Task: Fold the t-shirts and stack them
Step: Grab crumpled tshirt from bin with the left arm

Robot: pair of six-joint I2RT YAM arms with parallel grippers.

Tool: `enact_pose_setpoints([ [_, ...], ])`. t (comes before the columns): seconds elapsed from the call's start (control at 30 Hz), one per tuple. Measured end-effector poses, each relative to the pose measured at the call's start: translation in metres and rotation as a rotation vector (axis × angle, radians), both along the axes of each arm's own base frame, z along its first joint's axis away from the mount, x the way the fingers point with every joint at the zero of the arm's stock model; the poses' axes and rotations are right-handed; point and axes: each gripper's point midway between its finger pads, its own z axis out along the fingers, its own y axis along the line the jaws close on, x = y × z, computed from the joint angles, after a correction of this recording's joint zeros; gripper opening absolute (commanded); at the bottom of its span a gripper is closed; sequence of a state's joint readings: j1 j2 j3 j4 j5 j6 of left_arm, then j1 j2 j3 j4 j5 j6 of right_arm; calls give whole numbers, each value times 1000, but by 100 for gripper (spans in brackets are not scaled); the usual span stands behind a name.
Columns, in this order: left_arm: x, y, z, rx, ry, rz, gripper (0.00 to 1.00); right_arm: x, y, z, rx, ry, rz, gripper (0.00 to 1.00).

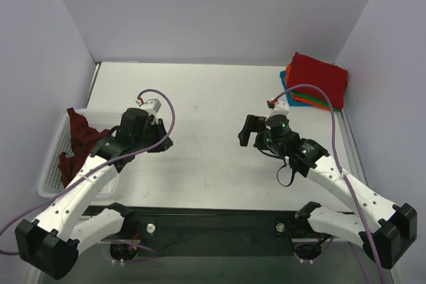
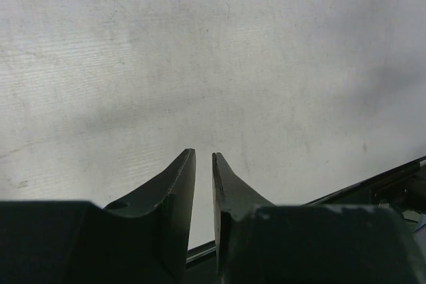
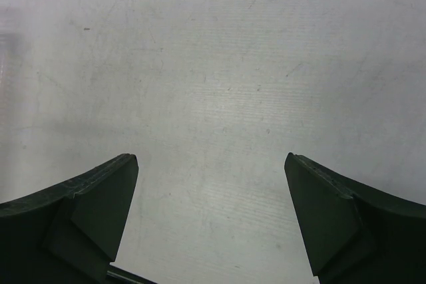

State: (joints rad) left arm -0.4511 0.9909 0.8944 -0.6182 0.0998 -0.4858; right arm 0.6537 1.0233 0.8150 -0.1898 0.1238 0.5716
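A dark maroon t-shirt [image 1: 78, 139] lies crumpled in the white mesh basket [image 1: 48, 179] at the left. A stack of folded t-shirts [image 1: 318, 79] sits at the back right, bright red on top, with orange, green and blue edges showing below. My left gripper [image 1: 164, 142] hovers over bare table right of the basket. Its jaws are nearly together and empty in the left wrist view [image 2: 204, 154]. My right gripper [image 1: 247, 131] is over the table's middle right. It is wide open and empty in the right wrist view [image 3: 212, 159].
The white table [image 1: 206, 104] is walled at the back and on both sides. Purple cables [image 1: 329, 121] loop over both arms. The black base rail [image 1: 213, 221] runs along the near edge.
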Motion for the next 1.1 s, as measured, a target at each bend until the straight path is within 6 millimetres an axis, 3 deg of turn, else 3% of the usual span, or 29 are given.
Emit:
enact_pose_setpoints([
  [0.2,3,7,2,27,-6,32,32,-4,1,4,9,-11,25,100],
  [0.37,10,16,16,57,-30,88,34,-5,0,5,8,-11,49,100],
  [0.43,14,23,22,80,-39,125,43,-5,-1,5,8,-11,53,100],
  [0.53,19,42,32,123,-49,221,47,-6,-2,6,12,-7,62,100],
  [0.67,32,88,51,166,-66,402,55,-7,-3,5,14,-2,71,100],
  [0.8,43,154,59,202,-60,647,56,-9,1,4,27,14,92,100],
  [0.97,30,242,31,228,59,989,62,-12,8,-7,28,61,126,100],
  [1.1,9,284,-9,245,206,1183,70,-16,14,-11,39,85,155,100],
])
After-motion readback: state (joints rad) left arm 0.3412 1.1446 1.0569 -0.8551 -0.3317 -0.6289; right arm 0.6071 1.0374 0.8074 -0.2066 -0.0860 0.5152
